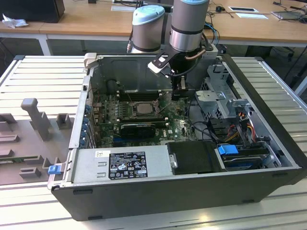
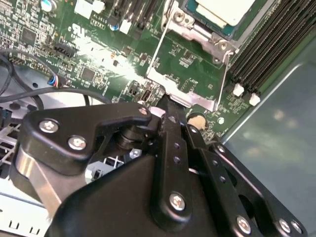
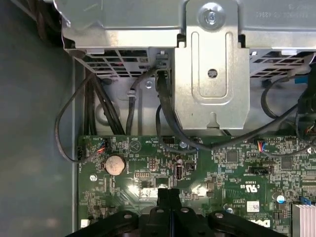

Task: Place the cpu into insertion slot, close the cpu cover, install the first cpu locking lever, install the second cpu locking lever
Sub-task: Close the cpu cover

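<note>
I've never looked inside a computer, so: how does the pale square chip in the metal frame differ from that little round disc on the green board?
The cpu is square, the round disc a circle. The cpu is clearly larger than the disc. The cpu sits inside the metal-rimmed insertion slot; the disc stands alone by the board's edge, nearer the shut gripper. Both lie flat on the green board, pale-topped.
</note>
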You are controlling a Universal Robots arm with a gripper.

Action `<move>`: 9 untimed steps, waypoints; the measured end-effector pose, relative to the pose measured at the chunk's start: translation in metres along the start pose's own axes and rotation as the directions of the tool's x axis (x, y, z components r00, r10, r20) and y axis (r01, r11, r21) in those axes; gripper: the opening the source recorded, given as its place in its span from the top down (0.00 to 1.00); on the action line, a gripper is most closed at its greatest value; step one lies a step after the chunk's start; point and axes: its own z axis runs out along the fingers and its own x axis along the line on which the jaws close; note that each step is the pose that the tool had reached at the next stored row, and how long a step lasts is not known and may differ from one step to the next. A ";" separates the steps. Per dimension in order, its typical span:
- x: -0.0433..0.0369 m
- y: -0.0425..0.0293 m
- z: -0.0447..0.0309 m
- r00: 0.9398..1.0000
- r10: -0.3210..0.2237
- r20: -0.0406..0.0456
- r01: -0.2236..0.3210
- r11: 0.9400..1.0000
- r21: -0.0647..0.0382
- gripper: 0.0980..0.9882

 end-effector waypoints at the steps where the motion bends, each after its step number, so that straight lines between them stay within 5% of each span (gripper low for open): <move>1: -0.0001 -0.0019 -0.0001 1.000 0.000 0.000 0.000 1.000 0.000 0.99; 9: -0.0001 -0.0091 -0.0003 1.000 0.000 0.000 0.000 1.000 0.000 0.99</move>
